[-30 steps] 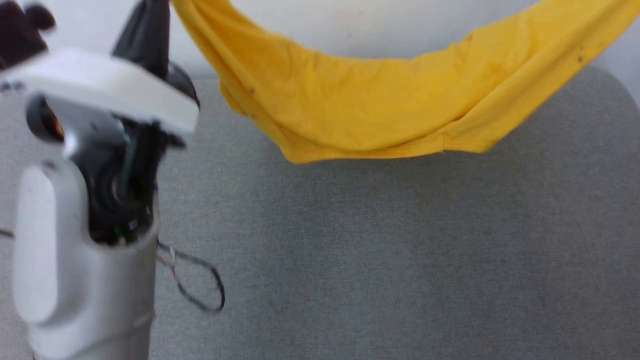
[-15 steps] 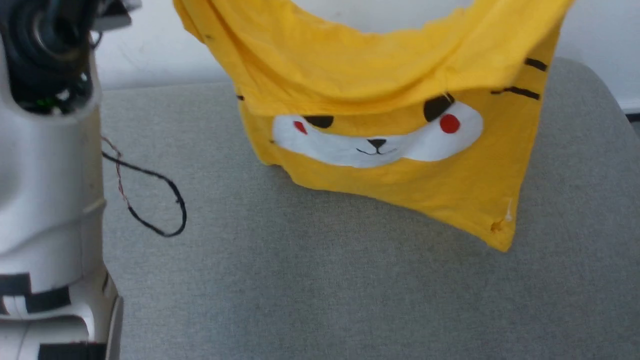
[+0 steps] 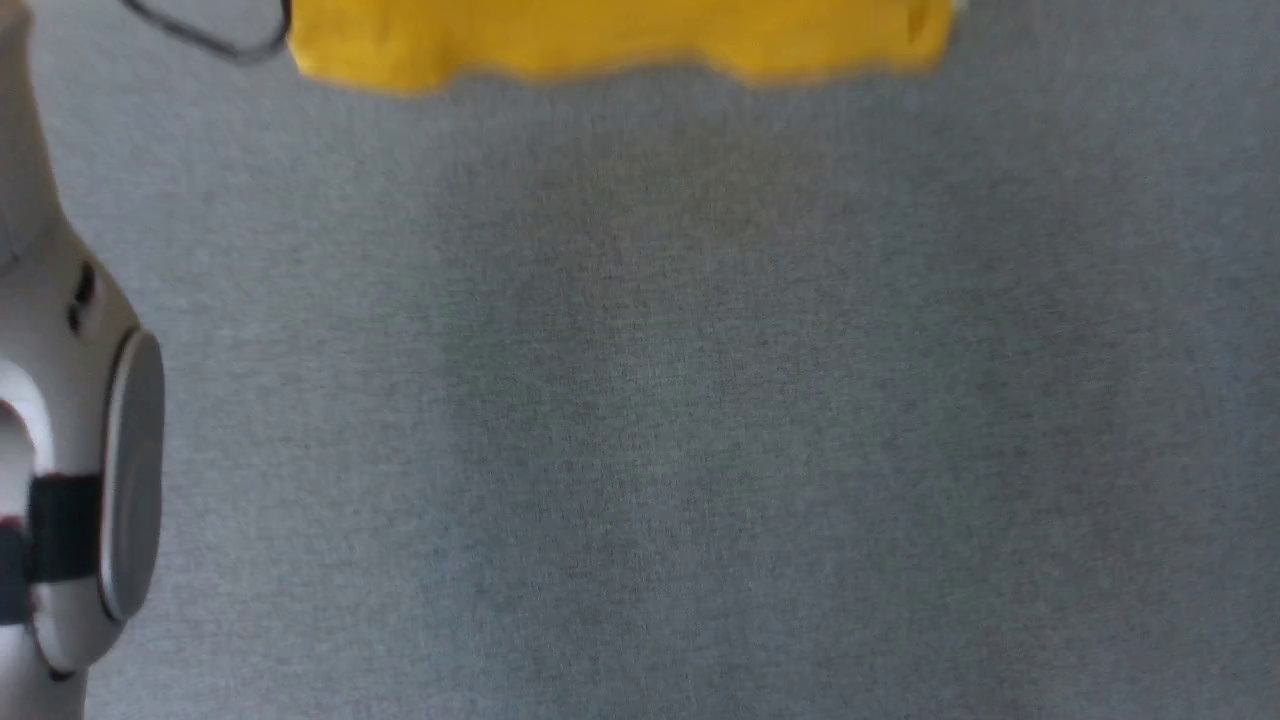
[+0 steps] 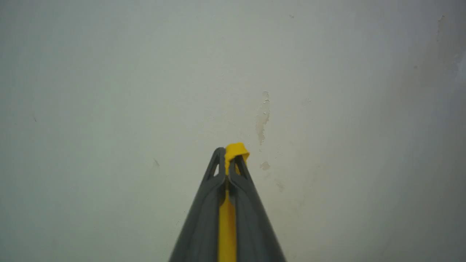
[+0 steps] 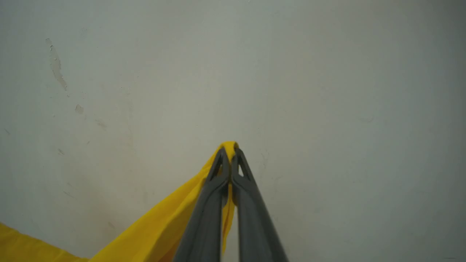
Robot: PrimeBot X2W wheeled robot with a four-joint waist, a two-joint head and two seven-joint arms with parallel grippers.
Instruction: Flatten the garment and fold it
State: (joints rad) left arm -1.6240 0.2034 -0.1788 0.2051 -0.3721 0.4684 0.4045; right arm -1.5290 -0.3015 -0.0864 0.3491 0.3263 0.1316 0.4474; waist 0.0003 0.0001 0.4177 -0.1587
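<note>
the bright yellow, thin cotton t-shirt (image 3: 620,40) hangs above the grey woven fabric surface (image 3: 700,400). its lower hem shows as a blurred band along the top of the head view, and whether that hem brushes the cloth below i cannot tell. the left gripper (image 4: 230,153) has its two dark fingers pressed together on a small fold of yellow cloth (image 4: 236,149), which pokes out past the tips. the right gripper (image 5: 230,151) pinches another fold the same way, and the shirt (image 5: 156,233) falls away from it toward the lower left of its view. both grippers point at a pale, scuffed wall (image 4: 109,91). holding the shirt by two separate points probably lets its own weight pull it flat, ready for laying out; no fold looks begun yet. a pale forearm (image 3: 70,450) and a thin black cable (image 3: 230,40) sit at the head view's left.
</note>
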